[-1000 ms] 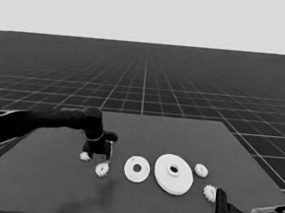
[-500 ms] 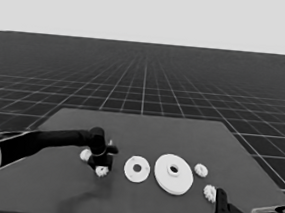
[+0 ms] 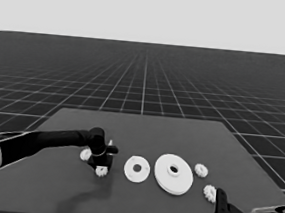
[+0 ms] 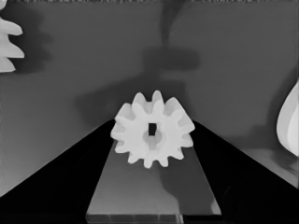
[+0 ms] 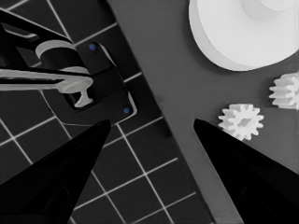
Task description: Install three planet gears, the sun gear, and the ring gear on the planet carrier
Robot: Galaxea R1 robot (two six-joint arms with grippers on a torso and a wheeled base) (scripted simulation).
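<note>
My left gripper (image 3: 102, 163) reaches in from the left and is low over the table, open. One planet gear (image 3: 101, 171) lies flat between its fingertips, and the left wrist view shows this gear (image 4: 152, 129) with a black finger on each side. Another gear (image 3: 85, 154) lies just left of it. The planet carrier, the smaller round part (image 3: 137, 169), sits right of the gripper, with the ring gear, the larger round part (image 3: 174, 173), beyond it. Two more gears (image 3: 201, 170) (image 3: 209, 192) lie right of the larger part. My right gripper (image 5: 152, 122) waits open at the table's near right corner.
A thin white piece (image 3: 110, 143) stands just behind the left gripper. The right wrist view shows the larger round part (image 5: 233, 37), two gears (image 5: 241, 120) (image 5: 285, 91), the table's edge, and dark machinery (image 5: 79, 79) over the floor grid.
My left arm has swung forward and down, bringing its gripper from behind the two left gears to around the nearer one. The right arm and the other parts have not moved.
</note>
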